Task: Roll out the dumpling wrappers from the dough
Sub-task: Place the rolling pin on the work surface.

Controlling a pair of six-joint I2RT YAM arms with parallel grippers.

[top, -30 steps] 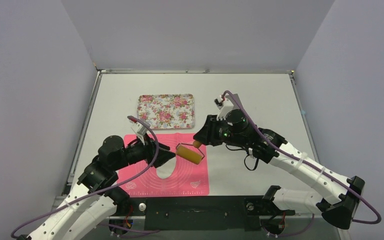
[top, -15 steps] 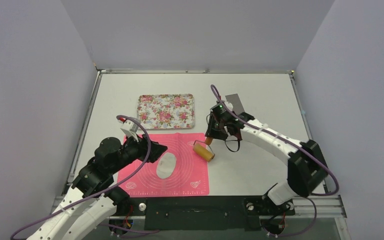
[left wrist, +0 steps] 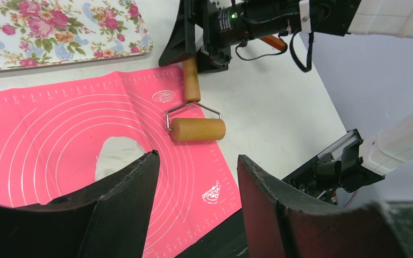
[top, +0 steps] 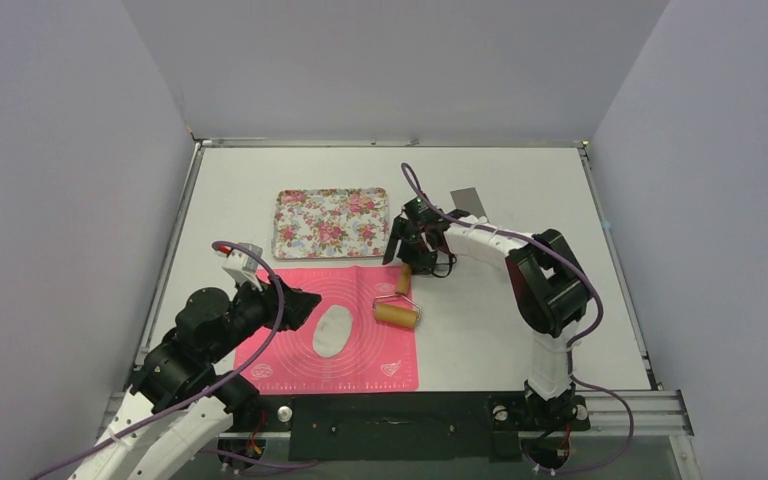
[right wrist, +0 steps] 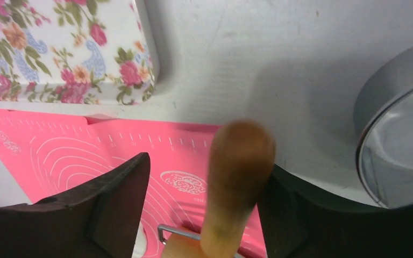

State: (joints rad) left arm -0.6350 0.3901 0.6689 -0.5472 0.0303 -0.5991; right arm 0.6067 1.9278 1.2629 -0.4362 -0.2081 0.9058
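A flat oval sheet of white dough (top: 332, 330) (left wrist: 113, 156) lies in the middle of the pink mat (top: 360, 370). Dumpling wrappers are out of view. The wooden roller (top: 397, 313) (left wrist: 198, 129) rests on the mat's right edge, its handle (right wrist: 239, 156) pointing away to my right gripper (top: 405, 255) (right wrist: 207, 166). That gripper is open. The handle end sits between its fingers, against the right one, with a gap on the left. My left gripper (top: 300, 303) (left wrist: 199, 158) hangs open and empty over the mat, just left of the dough.
A floral tray (top: 331, 222) (right wrist: 59, 48) stands behind the mat. A metal ring cutter (right wrist: 398, 134) sits on the table right of my right gripper. A grey flat piece (top: 468, 202) lies further back. The black front rail (top: 390, 410) runs along the near edge.
My right arm carried the roller off the dough to the mat's right edge, laid it down and opened its jaws. My left gripper drew back to the left, uncovering the dough.
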